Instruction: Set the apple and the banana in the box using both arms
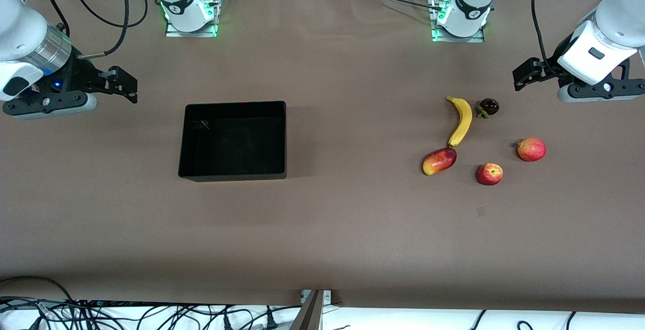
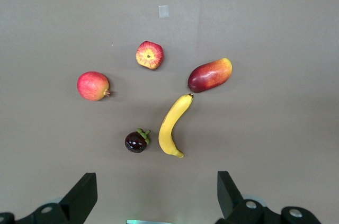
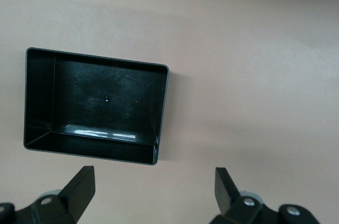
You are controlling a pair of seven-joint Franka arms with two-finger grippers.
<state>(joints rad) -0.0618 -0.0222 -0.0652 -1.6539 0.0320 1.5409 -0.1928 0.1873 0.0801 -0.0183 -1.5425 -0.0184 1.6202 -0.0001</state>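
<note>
Banana (image 1: pixel 461 121) and apple (image 1: pixel 489 174) lie on the bench toward the left arm's end, so the left gripper (image 2: pixel 153 195), fingers released, should descend straight, while the right gripper (image 3: pixel 153 192), also released, waits near the empty box (image 1: pixel 232 140).

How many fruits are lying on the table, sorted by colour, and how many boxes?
Yellow fruit: 1, the banana
Red fruit: 3, the apple, a plainer round fruit, an oblong mango-like fruit
Dark purple fruit: 1
Black box: 1
Total: 5 fruits, 1 box
</note>
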